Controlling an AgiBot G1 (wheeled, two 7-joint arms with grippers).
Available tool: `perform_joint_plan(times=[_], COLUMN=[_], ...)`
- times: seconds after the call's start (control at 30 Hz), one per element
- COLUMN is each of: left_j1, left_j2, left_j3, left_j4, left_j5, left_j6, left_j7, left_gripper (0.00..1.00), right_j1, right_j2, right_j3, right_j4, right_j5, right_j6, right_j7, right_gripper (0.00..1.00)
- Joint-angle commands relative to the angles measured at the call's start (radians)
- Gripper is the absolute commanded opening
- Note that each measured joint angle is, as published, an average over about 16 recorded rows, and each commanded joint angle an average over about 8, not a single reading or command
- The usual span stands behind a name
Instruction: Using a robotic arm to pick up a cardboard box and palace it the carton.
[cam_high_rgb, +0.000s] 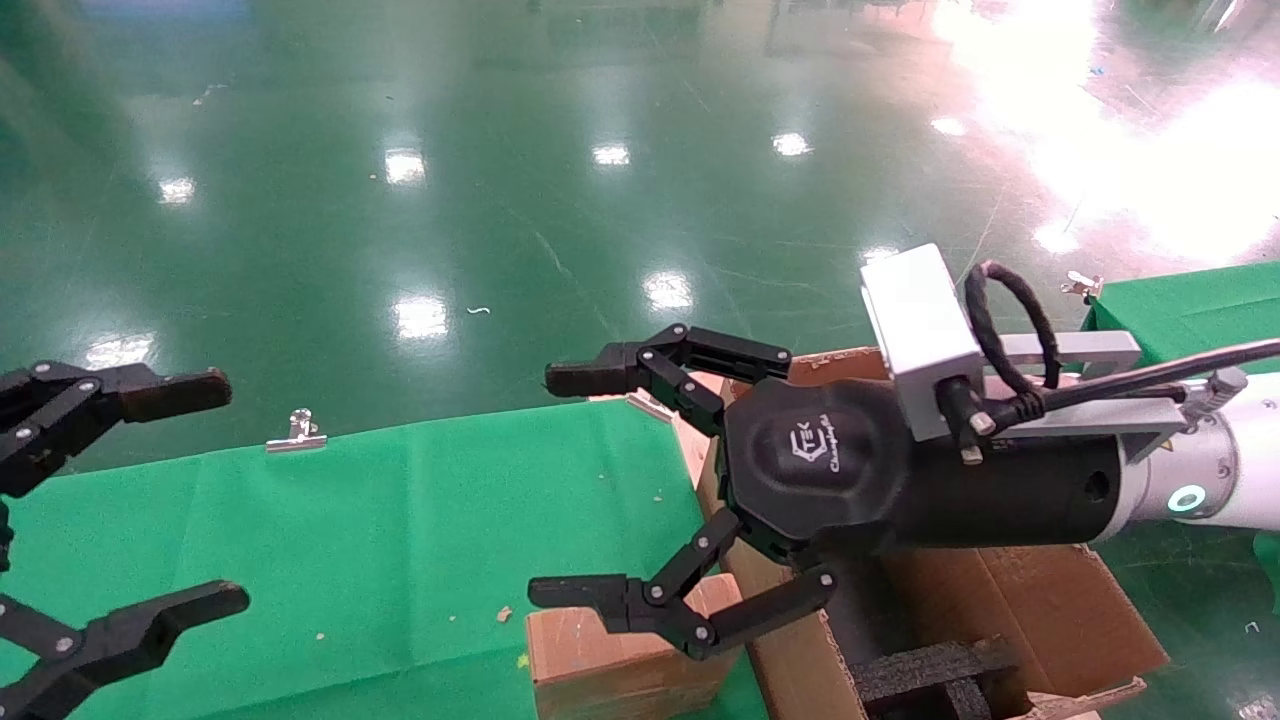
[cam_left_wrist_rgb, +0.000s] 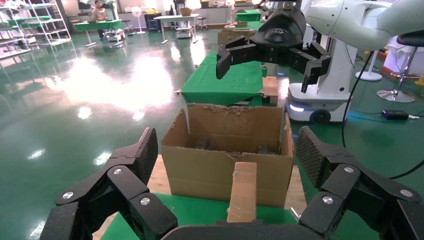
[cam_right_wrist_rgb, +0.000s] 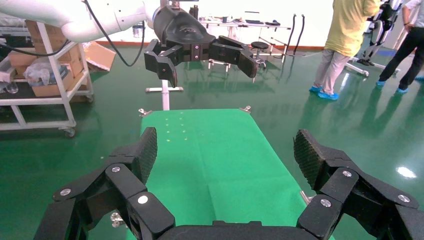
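Right gripper (cam_high_rgb: 590, 490) wide, held level above box (cam_high_rgb: 620, 660) beside carton (cam_high_rgb: 1040, 600); left gripper (cam_high_rgb: 150, 500) wide, raised over table (cam_high_rgb: 400, 520).

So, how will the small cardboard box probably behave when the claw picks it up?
The cardboard box looks stiff, with flat sides, so it should hold its shape. It seems light for its size. In the left wrist view it stands on a narrow edge against the carton, so it may tip if pushed.
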Motion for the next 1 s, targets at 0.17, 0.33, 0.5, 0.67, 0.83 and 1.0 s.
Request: perform_joint_plan(times=[0.17, 0.33, 0.5, 0.67, 0.83, 1.0], left_j1=[0.0, 0.0, 0.0, 0.0, 0.0, 0.0], left_j2=[0.0, 0.0, 0.0, 0.0, 0.0, 0.0], left_j3=[0.0, 0.0, 0.0, 0.0, 0.0, 0.0], left_j4=[0.0, 0.0, 0.0, 0.0, 0.0, 0.0], left_j5=[0.0, 0.0, 0.0, 0.0, 0.0, 0.0], left_j6=[0.0, 0.0, 0.0, 0.0, 0.0, 0.0], left_j7=[0.0, 0.0, 0.0, 0.0, 0.0, 0.0], left_gripper=[1.0, 1.0, 0.41, 0.0, 0.0, 0.0], right_j1=[0.0, 0.0, 0.0, 0.0, -0.001, -0.001], right_j2=[0.0, 0.0, 0.0, 0.0, 0.001, 0.004], right_j3=[0.0, 0.0, 0.0, 0.0, -0.001, -0.01], right_j4=[0.0, 0.0, 0.0, 0.0, -0.001, -0.006], right_j5=[0.0, 0.0, 0.0, 0.0, -0.002, -0.028], right_j6=[0.0, 0.0, 0.0, 0.0, 0.0, 0.003], right_j7=[0.0, 0.0, 0.0, 0.0, 0.0, -0.001], right_gripper=[1.0, 1.0, 1.0, 1.0, 1.0, 1.0])
